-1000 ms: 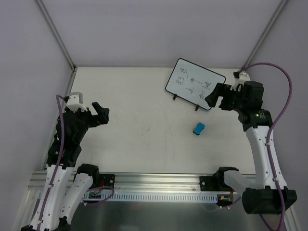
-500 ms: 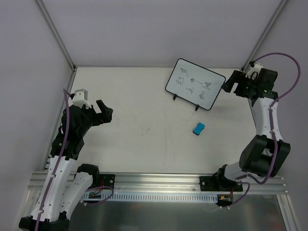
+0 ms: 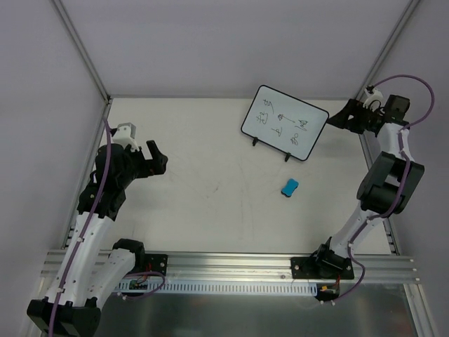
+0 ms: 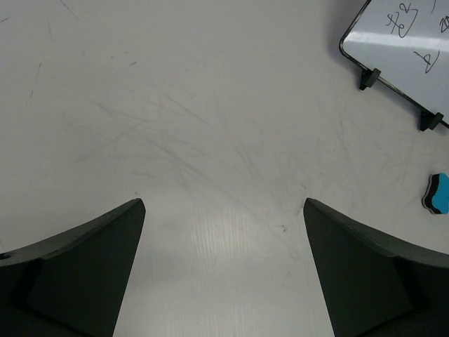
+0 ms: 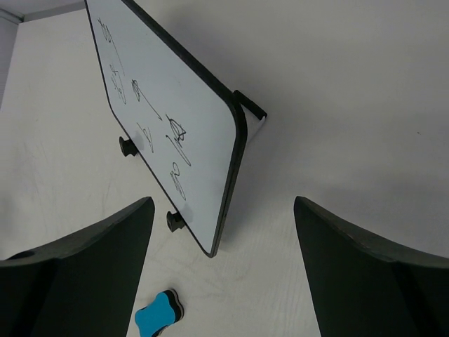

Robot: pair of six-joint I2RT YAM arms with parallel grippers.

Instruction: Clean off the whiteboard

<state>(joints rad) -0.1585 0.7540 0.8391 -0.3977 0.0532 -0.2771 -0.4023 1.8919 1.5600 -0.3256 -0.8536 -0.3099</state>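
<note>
The whiteboard (image 3: 284, 122) stands tilted on its two black feet at the back right of the table, with dark scribbles on it. It also shows in the left wrist view (image 4: 407, 38) and the right wrist view (image 5: 165, 112). A small blue eraser (image 3: 289, 187) lies in front of it, also seen in the right wrist view (image 5: 159, 315). My right gripper (image 3: 345, 116) is open and empty, just right of the board's right edge. My left gripper (image 3: 156, 158) is open and empty over the left part of the table, far from the board.
The white table (image 3: 210, 203) bears faint scratches. Grey walls stand at the back and sides, with metal posts (image 3: 81, 49) at the corners. A metal rail (image 3: 231, 267) runs along the near edge.
My right gripper has drawn back from the board's right edge toward the far right corner. My left gripper has shifted slightly right.
</note>
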